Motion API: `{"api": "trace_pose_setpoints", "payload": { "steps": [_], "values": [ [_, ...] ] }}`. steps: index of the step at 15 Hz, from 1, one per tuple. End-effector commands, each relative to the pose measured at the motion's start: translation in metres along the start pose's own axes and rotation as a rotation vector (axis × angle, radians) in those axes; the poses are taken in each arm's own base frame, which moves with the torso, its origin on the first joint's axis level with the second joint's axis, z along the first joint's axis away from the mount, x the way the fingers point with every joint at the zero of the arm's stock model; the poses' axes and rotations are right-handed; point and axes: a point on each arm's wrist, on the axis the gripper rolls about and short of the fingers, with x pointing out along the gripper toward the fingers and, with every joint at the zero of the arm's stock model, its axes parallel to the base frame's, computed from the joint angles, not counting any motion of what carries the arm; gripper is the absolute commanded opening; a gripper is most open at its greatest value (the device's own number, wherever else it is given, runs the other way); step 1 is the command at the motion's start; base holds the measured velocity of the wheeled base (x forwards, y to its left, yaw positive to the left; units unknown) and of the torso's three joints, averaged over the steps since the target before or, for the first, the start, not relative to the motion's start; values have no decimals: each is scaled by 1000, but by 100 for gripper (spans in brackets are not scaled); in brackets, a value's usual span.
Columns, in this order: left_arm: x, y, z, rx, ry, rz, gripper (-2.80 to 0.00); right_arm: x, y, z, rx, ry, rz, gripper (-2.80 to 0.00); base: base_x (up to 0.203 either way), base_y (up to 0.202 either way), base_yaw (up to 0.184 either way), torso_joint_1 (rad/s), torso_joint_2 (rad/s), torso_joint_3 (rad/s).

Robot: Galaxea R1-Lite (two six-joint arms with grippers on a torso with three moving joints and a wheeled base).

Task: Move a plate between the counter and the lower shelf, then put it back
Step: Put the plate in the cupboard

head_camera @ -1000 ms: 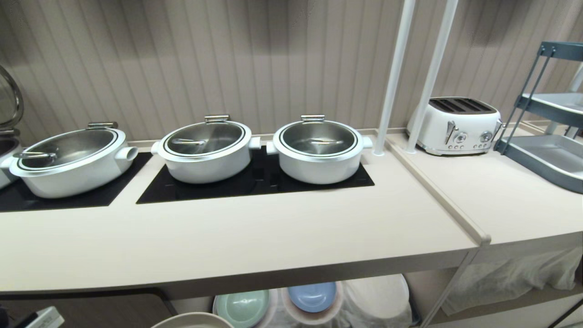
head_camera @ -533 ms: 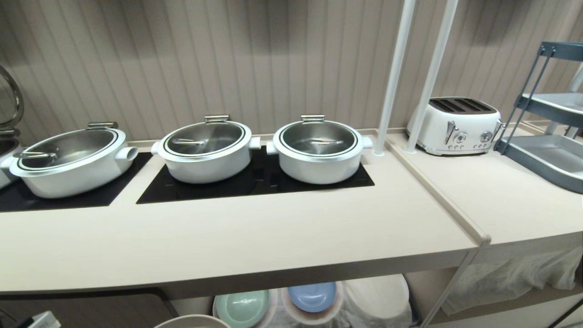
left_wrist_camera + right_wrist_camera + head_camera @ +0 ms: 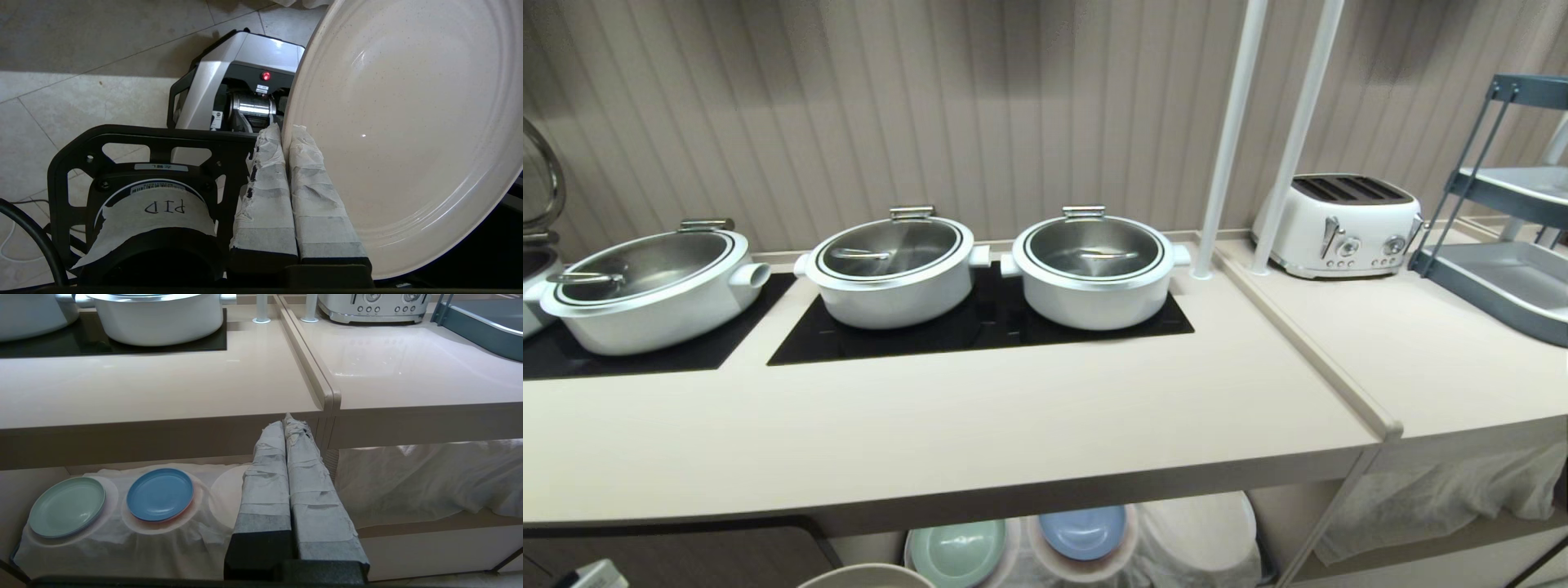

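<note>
Left hand [image 3: 286,134] is clamping the rim of the plate [image 3: 404,130], taped fingers [image 3: 265,196] pinched tight on either side of the edge. It's holding the plate down low in front of the counter [image 3: 947,433], over the tiled floor [image 3: 81,94] and the robot base [image 3: 241,81]; from the head cam just a sliver of the plate [image 3: 866,576] is poking up at the bottom edge of the picture, left of the green plate [image 3: 956,551].

Right hand [image 3: 288,420] is hanging out in front of the counter edge [image 3: 163,433] with its fingers [image 3: 261,490] pressed together and nothing between them.

Moving back: the lower shelf [image 3: 49,473] under the counter is showing white cloth [image 3: 122,543] draped over low stacks, with the green plate [image 3: 67,506] and a blue plate [image 3: 160,494] sitting on top, side by side, and a pale round shape to the right of the blue one, partly hidden behind the right hand.

Up on the counter, three white pots [image 3: 1094,269] with steel lids are sitting on the black hob panels [image 3: 980,335]. Further right, past two white poles [image 3: 1225,139], a white toaster [image 3: 1339,224] is sitting against the ribbed wall [image 3: 931,106], with a grey-blue tray rack [image 3: 1494,278] next to it at the far right.
</note>
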Motion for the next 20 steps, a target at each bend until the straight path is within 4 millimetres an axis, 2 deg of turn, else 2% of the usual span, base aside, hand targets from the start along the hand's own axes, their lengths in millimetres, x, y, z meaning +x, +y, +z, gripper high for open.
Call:
{"api": "trace_pose_setpoints", "payload": {
  "steps": [1,20],
  "values": [
    [0,0,-1,-3,2,-1,-280,0,0,0,0,0,0,-280,0,0,0,0,0,0],
    [0,0,0,-3,3,-1,-280,0,0,0,0,0,0,-280,0,0,0,0,0,0]
  ]
}}
